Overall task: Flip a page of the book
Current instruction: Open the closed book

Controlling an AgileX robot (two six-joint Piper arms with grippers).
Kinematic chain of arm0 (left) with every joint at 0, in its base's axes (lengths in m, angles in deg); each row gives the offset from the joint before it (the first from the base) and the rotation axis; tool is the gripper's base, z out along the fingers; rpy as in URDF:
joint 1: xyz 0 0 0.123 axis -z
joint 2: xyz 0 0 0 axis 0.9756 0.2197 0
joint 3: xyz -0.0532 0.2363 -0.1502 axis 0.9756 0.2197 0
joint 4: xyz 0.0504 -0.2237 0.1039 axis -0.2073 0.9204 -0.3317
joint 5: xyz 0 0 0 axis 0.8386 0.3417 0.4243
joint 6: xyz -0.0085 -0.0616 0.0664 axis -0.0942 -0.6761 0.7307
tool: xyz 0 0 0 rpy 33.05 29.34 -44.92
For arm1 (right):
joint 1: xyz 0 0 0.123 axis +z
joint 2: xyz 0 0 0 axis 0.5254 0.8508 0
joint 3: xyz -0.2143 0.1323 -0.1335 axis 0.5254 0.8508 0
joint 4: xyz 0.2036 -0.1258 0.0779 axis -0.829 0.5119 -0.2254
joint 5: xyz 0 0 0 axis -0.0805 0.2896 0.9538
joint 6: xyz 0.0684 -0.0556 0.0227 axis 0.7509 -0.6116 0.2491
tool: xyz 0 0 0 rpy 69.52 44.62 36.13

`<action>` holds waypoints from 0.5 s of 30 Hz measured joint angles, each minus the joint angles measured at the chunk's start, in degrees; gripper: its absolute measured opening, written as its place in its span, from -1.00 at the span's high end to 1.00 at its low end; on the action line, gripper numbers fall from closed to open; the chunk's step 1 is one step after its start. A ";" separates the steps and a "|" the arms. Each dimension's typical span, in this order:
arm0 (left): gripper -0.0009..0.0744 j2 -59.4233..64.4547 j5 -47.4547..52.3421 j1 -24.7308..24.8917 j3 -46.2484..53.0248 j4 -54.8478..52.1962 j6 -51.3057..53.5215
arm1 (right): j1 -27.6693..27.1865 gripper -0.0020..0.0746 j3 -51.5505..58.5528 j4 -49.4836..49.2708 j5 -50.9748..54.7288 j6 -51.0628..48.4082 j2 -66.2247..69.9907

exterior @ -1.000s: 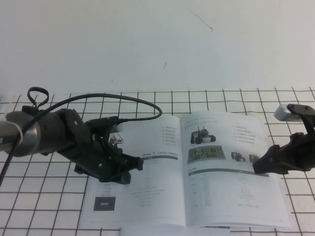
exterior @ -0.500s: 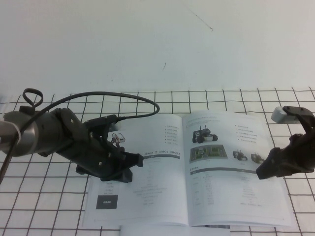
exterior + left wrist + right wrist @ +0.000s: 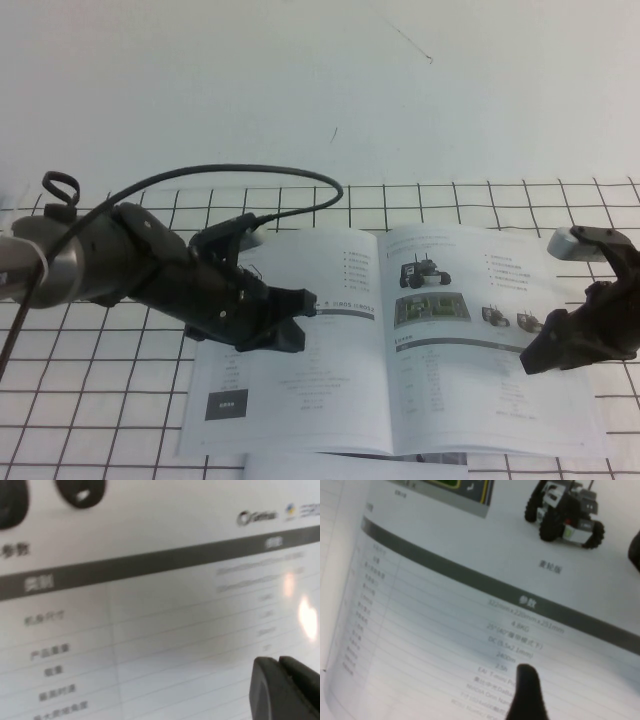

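The book (image 3: 330, 400) lies open on the gridded table. Its left leaf carries a dark square (image 3: 226, 406). The right page (image 3: 470, 390) shows wheeled-robot photos and a grey-barred table, and bows up near the spine. My left gripper (image 3: 296, 322) is shut and empty, low over the left leaf near the spine. Its fingertips (image 3: 272, 666) meet just above the printed table. My right gripper (image 3: 537, 357) is over the right page's outer edge. One finger (image 3: 527, 690) shows close over the page's text rows, with the other out of view, so it reads as open.
A white sheet edge (image 3: 350, 467) peeks from under the book's near side. The left arm's black cable (image 3: 250, 172) arcs above the book. The plain white surface (image 3: 320, 90) lies beyond the grid.
My left gripper has moved right across the left leaf toward the spine. The book has slid slightly right. My right gripper has shifted a little right and down.
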 joint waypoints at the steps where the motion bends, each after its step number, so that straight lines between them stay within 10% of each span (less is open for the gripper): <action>1: 0.98 -0.32 0.50 0.11 -0.70 0.13 0.14 | 0.00 -0.32 0.00 0.00 -0.02 0.00 0.00; 15: 0.98 3.19 -0.10 1.87 -2.77 -0.31 0.40 | 0.00 -0.32 -4.63 8.68 3.92 7.00 -1.38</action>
